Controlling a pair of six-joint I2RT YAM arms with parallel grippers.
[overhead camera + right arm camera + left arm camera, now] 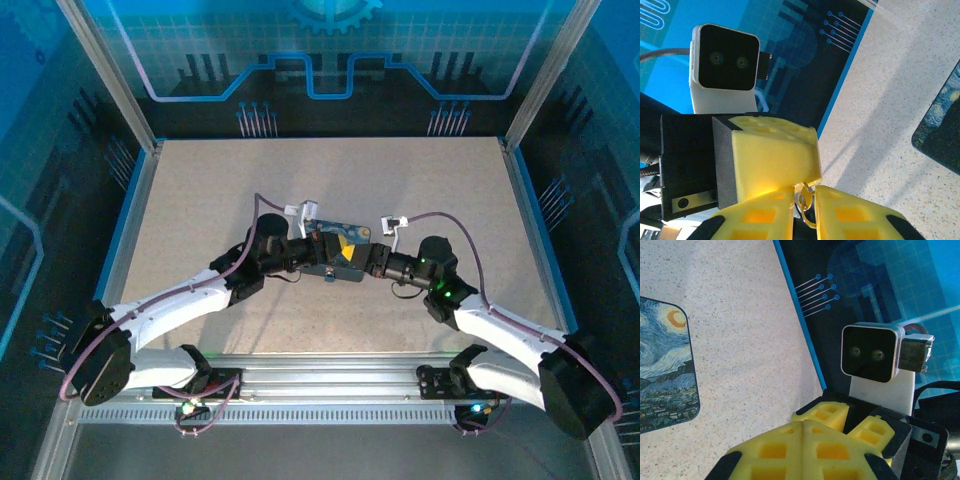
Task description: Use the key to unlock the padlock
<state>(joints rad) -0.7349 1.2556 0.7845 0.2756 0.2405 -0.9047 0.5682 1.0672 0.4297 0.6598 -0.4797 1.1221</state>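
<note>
Nearest the right wrist camera, the right pincer (804, 194) stands narrow, with a thin metal wire ring (802, 202) in the slit between its yellow fingers; I cannot tell whether it clamps the ring. The left pincer (802, 426) is pressed closed, meeting the right one tip to tip. Padlock and key are hidden among the fingers. A blue-and-yellow swirl-painted rectangular tin (665, 365) lies near them on the speckled worktop (740, 315).
</note>
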